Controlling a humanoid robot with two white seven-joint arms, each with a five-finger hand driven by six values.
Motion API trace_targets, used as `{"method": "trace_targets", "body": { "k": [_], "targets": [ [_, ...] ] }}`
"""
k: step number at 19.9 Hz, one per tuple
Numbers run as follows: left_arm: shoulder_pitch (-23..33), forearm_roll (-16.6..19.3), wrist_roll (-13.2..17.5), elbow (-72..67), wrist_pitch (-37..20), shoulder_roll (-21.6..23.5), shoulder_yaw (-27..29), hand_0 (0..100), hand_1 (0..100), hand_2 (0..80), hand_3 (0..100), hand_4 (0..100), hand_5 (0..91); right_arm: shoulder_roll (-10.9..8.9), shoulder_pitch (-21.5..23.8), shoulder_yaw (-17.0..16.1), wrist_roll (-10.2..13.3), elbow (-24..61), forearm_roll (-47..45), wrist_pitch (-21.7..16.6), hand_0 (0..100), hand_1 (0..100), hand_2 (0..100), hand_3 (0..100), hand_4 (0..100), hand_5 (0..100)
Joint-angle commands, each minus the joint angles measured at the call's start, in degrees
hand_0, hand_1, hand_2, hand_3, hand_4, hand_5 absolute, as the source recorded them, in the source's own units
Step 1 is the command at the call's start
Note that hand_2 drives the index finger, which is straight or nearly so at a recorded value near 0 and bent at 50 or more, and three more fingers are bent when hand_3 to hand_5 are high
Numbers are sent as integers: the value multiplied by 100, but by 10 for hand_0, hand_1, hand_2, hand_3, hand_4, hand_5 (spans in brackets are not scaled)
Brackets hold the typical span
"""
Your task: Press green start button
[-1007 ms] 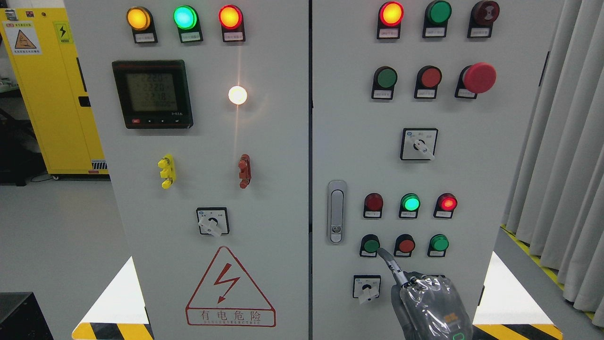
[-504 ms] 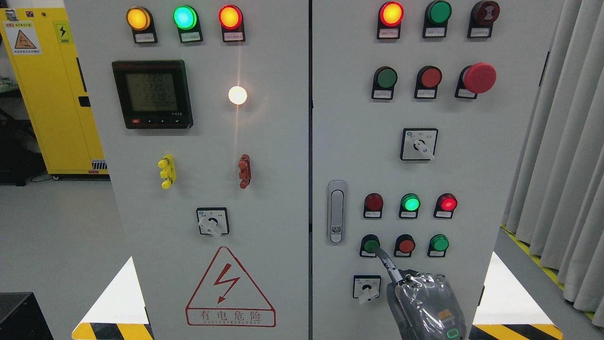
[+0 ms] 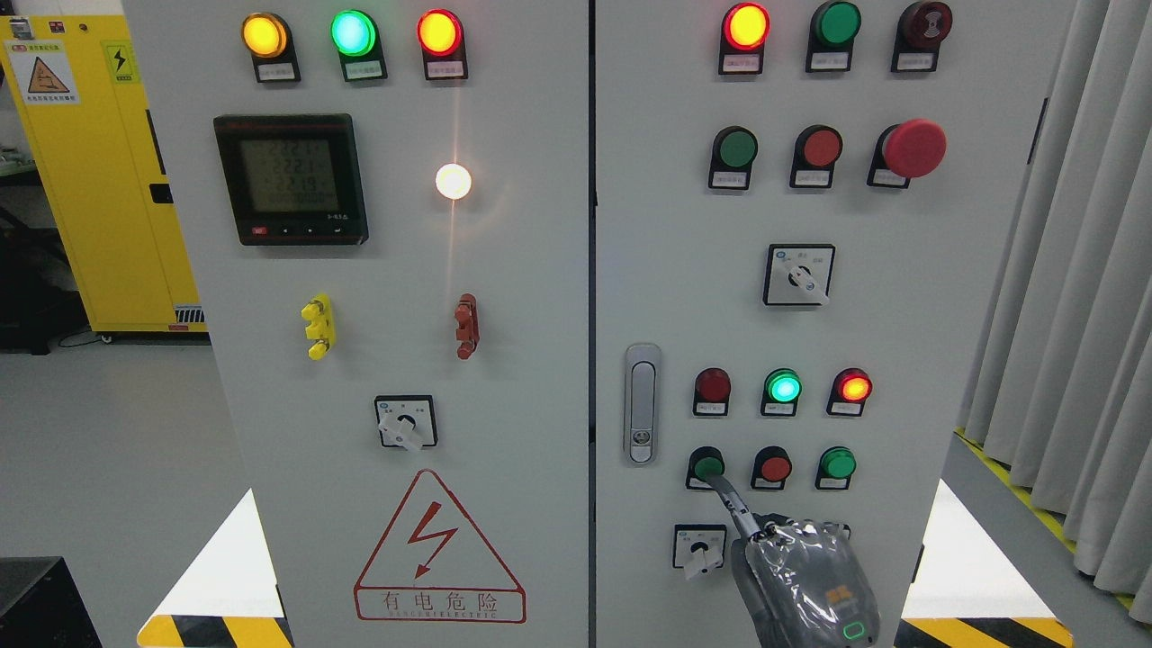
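Note:
The green start button (image 3: pixel 707 465) is at the left of the lower button row on the right cabinet door (image 3: pixel 900 315). My right hand (image 3: pixel 792 567), wrapped in clear plastic, comes up from the bottom edge. Its index finger (image 3: pixel 731 502) is stretched out up-left, with the tip touching the button's lower edge. The other fingers are curled in and hold nothing. My left arm is out of view.
A red button (image 3: pixel 774 467) and a second green button (image 3: pixel 838 463) sit to the right of the start button. Above them are three lamps, the middle one lit green (image 3: pixel 783 388). A rotary switch (image 3: pixel 699 546) is just left of my hand, and a door latch (image 3: pixel 641 404) further left.
My right hand has shifted left and forward. The index fingertip has gone from just below and right of the green button onto its lower edge.

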State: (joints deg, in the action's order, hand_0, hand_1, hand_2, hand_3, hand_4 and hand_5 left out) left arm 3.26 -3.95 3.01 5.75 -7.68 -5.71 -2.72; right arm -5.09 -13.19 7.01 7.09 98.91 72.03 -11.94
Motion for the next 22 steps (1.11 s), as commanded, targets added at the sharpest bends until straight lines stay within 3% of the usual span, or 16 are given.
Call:
{"method": "trace_targets", "body": {
  "k": [1, 15, 20, 22],
  "targets": [
    [-1, 0, -2, -4, 4, 0, 0, 120, 556, 0, 0, 0, 0, -1, -79, 37, -23, -153, -31, 33, 1000, 1000, 0, 808, 886, 949],
    [-1, 0, -2, 5, 4, 0, 0, 120, 556, 0, 0, 0, 0, -9, -79, 37, -6, -144, -83, 95, 1000, 1000, 0, 806, 885, 950],
    [-1, 0, -2, -4, 4, 0, 0, 120, 556, 0, 0, 0, 0, -1, -26, 37, 65, 67, -92, 60, 1000, 1000, 0, 804, 885, 951],
    [-1, 0, -2, -4, 4, 0, 0, 120, 556, 0, 0, 0, 0, -1, 0, 46, 205, 146, -92, 51, 1000, 1000, 0, 804, 885, 950]
  ]
}}
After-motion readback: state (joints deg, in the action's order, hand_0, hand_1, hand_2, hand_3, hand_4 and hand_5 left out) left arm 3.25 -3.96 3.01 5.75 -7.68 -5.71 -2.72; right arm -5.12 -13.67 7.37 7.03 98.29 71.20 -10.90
